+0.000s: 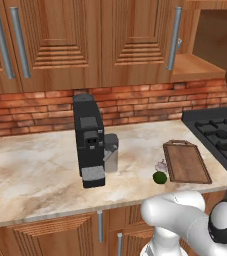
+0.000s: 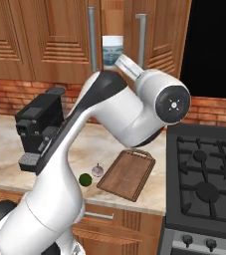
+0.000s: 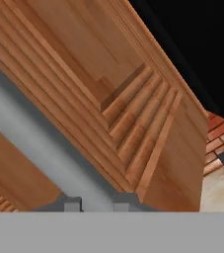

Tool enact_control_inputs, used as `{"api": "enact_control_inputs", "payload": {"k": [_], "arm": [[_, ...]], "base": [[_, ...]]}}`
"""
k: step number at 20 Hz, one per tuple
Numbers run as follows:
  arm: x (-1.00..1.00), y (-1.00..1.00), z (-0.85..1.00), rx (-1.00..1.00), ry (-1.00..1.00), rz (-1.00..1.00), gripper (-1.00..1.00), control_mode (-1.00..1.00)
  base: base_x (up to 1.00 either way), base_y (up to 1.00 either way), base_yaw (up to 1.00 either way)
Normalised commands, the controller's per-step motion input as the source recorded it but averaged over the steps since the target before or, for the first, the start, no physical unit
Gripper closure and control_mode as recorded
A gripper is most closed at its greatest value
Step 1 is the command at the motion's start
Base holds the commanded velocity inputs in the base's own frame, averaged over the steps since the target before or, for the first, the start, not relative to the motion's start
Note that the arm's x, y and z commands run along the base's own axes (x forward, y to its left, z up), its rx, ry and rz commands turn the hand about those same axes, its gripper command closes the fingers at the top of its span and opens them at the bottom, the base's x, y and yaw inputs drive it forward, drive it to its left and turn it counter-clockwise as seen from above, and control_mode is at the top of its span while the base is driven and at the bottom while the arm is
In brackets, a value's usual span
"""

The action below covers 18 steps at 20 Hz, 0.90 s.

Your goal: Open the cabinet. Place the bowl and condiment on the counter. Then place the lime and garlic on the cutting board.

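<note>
My pincer (image 3: 96, 203) has its two dark fingertips set either side of the long grey metal bar handle (image 3: 34, 143) of the upper wooden wall cabinet (image 3: 133, 123). The bar fills the gap between them, so I read it as closed on the handle and holding nothing else.

What matters for the pull is how the bar lies. Its long axis runs on a slant from my fingertips to the upper left, alongside the grooved door panel, and I grip it crosswise near one end. In the right base view this handle (image 2: 142, 37) stands upright on the inner edge of the right-hand door. The hinge should therefore be on the far side from my grip, toward the black opening beyond the door. I judge the pull must come back toward my base and curve out to that side.

The wide pale blue-white bowl (image 2: 112, 47) shows in the slit between the two doors, just beside my grip. I can't make out the condiment bottle.

Well below my pincer, on the beige marbled counter (image 2: 109, 144), the small dark green lime (image 2: 85, 179) and the pale garlic bulb (image 2: 98, 170) lie just beside the dark brown wooden cutting board (image 2: 129, 174), not on it
</note>
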Motion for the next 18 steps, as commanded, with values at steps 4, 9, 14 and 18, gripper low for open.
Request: {"api": "enact_control_inputs", "payload": {"k": [4,9,14,18], "arm": [[-0.34,-0.35,-0.01,0.05,-0.09,0.00,-1.00,-1.00],[-0.40,-0.27,0.01,0.03,-0.11,0.00,-1.00,-1.00],[-0.32,0.29,0.09,-0.07,-0.15,-0.01,-1.00,-1.00],[-0.24,0.41,0.12,-0.12,-0.16,0.00,-1.00,-1.00]], "base": [[0.00,0.00,0.00],[0.00,0.00,0.00],[0.00,0.00,0.00],[0.00,0.00,0.00]]}}
